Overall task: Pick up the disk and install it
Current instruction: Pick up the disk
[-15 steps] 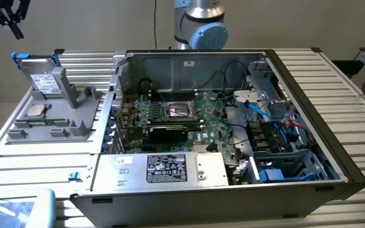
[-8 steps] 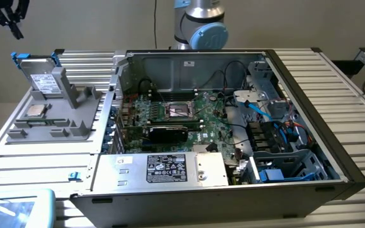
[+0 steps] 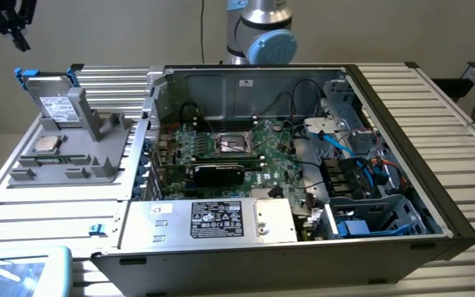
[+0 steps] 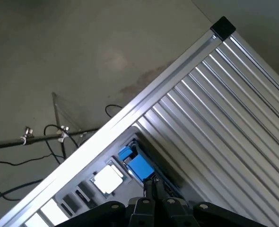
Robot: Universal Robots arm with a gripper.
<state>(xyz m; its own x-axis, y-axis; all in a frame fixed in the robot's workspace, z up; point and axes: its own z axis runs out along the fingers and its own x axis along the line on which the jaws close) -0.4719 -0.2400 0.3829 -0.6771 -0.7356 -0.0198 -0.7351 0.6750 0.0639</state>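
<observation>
Currently the disk (image 3: 54,102) stands upright on its edge in a grey holder (image 3: 97,133) at the exterior view's left, white label facing the camera, blue bracket showing at its top corners. It is not installed; it sits outside the computer case (image 3: 386,117). From the wrist view the disk (image 4: 138,165) shows as a blue block just beyond the fingertips. The pincer (image 3: 23,40) hangs above the disk, apart from it, touching nothing. In the wrist view the pincer (image 4: 153,188) has its black fingers pressed together, nothing between them. A small square silver chip (image 3: 46,143) lies flat on the same holder, just in front of the disk; the chip (image 4: 107,180) also shows beside the blue block in the wrist view. The holder sits on the ribbed aluminium counter (image 3: 56,204), beside the open case. Inside the case: green motherboard (image 3: 258,158), a silver box with a black label (image 3: 213,219) at the near side, blue cables (image 3: 338,141), a drive cage (image 3: 382,213) at the exterior view's right. The arm's base (image 3: 258,34) rises behind the case. A small blue clip (image 3: 97,230) lies on the counter near the case's front corner.
</observation>
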